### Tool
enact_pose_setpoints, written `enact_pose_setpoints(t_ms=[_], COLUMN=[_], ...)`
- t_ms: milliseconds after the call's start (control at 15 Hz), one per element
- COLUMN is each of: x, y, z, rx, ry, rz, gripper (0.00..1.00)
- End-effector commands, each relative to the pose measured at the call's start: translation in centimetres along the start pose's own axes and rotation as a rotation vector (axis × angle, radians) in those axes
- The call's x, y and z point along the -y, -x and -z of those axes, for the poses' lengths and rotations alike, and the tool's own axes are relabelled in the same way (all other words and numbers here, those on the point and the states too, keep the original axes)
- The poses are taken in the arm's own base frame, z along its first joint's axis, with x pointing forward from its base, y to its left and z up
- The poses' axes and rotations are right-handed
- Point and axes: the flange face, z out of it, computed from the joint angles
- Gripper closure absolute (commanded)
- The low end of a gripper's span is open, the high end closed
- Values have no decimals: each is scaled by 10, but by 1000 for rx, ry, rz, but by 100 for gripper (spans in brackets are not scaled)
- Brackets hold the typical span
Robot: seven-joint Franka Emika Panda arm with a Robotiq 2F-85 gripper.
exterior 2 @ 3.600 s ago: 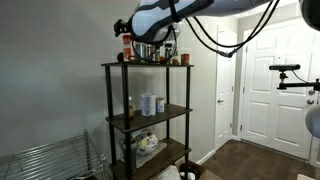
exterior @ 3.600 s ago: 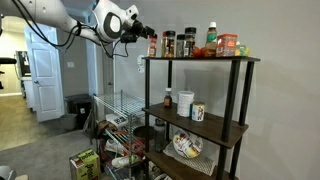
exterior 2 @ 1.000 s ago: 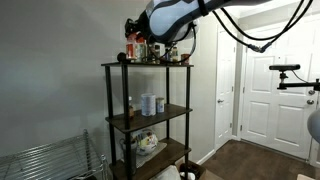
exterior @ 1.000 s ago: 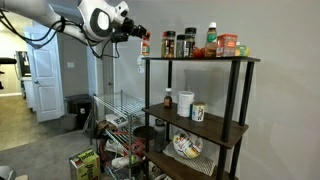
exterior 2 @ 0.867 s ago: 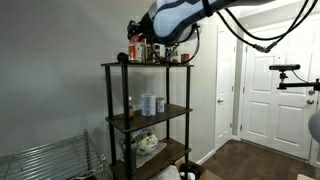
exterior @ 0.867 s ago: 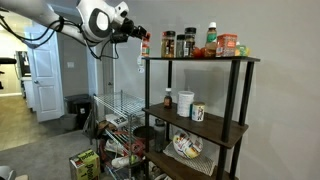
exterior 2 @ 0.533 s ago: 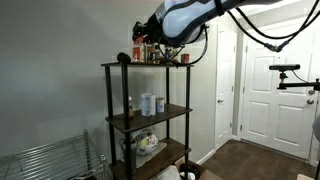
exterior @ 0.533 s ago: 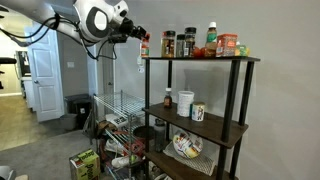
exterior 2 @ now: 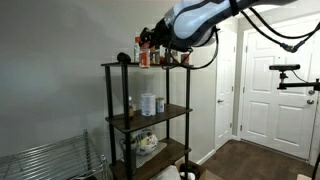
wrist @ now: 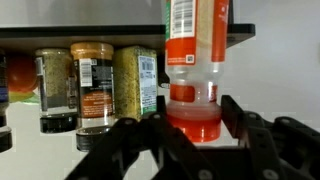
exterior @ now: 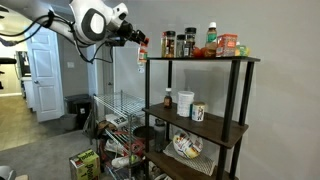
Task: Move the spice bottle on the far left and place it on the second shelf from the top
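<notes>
Gripper [exterior: 137, 41]: jaws clamped on the spice bottle [exterior: 141, 50]. Bottle now held further left than a second ago, clear of the top board [exterior: 200, 59]. Second shelf [exterior: 226, 128] lies well below.

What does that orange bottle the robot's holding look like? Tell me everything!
The spice bottle is small and slim, with an orange-and-white label, a clear neck and a red cap. The hand grips it near the cap, a finger each side. It hangs upright in the air just past the end of the top shelf, touching nothing else.
</notes>
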Motion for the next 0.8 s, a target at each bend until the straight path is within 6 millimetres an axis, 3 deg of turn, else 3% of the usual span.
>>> enact_pose_setpoints(t_ms=[0,200,733], x=[-7,-11,-30], y=[13,26,71], z=[10,12,-6], rx=[-6,-11,116], ry=[-12,-22,-28], rz=[23,30,-33], gripper=[69,69,69])
